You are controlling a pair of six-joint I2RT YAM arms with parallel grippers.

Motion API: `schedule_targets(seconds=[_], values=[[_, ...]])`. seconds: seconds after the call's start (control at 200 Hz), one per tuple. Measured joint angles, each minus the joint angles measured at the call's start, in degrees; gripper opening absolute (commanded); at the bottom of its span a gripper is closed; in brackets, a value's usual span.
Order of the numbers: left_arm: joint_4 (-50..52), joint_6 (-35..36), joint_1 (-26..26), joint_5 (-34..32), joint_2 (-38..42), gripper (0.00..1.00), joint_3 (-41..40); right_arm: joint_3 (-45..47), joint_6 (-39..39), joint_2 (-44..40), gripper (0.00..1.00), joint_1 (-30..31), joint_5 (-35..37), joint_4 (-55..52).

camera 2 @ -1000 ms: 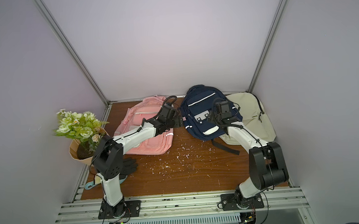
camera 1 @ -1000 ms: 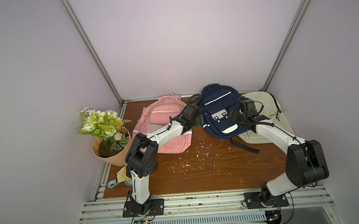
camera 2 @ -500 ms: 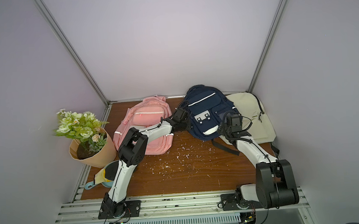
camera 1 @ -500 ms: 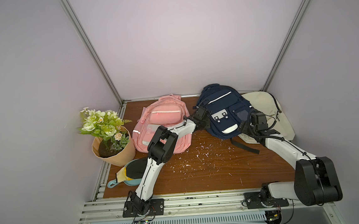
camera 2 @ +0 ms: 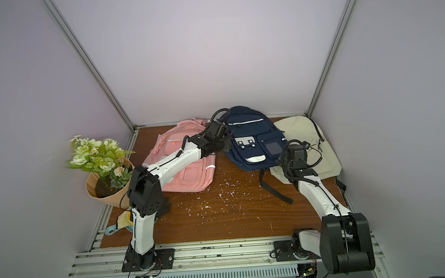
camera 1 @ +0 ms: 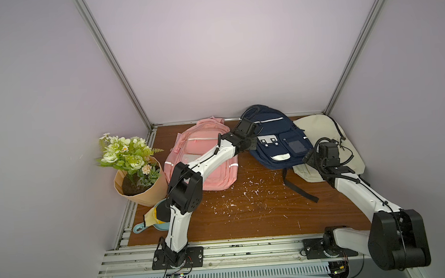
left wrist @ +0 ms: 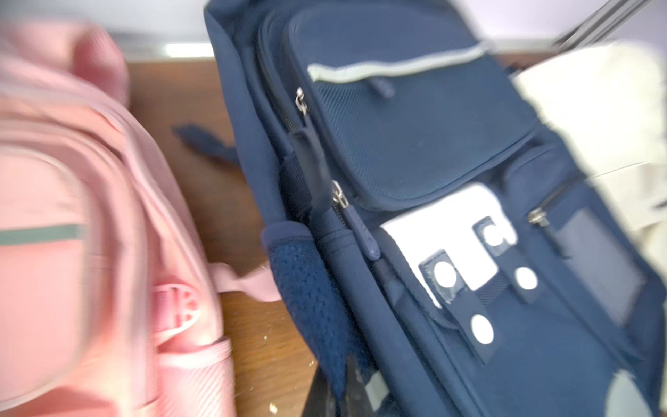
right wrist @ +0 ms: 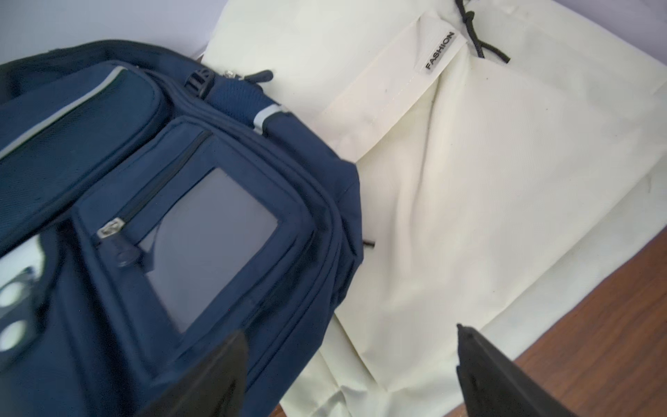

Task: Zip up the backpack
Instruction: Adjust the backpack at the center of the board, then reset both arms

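The navy backpack (camera 1: 278,141) (camera 2: 251,143) lies face up at the back middle of the wooden table. My left gripper (camera 1: 254,146) (camera 2: 225,144) is at its left side. In the left wrist view this gripper (left wrist: 343,382) is shut, pinching the edge of the backpack's (left wrist: 433,144) mesh side pocket (left wrist: 306,289). Two metal zip sliders (left wrist: 339,196) (left wrist: 300,101) show along that side. My right gripper (camera 1: 310,159) (right wrist: 352,361) stands open over the backpack's (right wrist: 108,144) lower right edge, with nothing between its fingers.
A pink backpack (camera 1: 204,159) lies left of the navy one and a cream bag (camera 1: 329,143) right of it, partly beneath it. A potted flower bunch (camera 1: 138,177) and a blue pan with a yellow cloth (camera 1: 152,219) stand at the left edge. A black strap (camera 1: 297,190) trails forward.
My left gripper has shut on the navy backpack's left side. The right arm has drawn back from the backpack's front to its lower right edge, still open.
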State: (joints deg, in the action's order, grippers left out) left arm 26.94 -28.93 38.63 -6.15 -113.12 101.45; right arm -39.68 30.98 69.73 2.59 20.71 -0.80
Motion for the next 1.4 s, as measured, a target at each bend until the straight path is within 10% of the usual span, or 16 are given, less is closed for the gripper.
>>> schedule_targets(seconds=[0.28, 0.866, 1.036, 1.396], values=[[0.24, 6.32, -7.63, 3.06, 4.35, 0.00, -17.75, 0.15, 0.31, 0.26, 0.93, -0.04, -0.20, 0.48], [-1.95, 9.57, -10.16, -5.95, -6.80, 0.01, -11.39, 5.05, 8.79, 12.15, 0.92, -0.09, -4.72, 8.52], [-3.76, 10.12, -10.32, -5.81, -6.23, 0.43, -12.72, 3.72, 11.26, 13.86, 0.92, -0.09, -4.31, 10.27], [-10.03, 8.00, -11.85, -7.98, 13.68, 1.00, -27.91, 3.43, 5.16, -2.10, 0.99, -0.09, -4.11, 8.07]])
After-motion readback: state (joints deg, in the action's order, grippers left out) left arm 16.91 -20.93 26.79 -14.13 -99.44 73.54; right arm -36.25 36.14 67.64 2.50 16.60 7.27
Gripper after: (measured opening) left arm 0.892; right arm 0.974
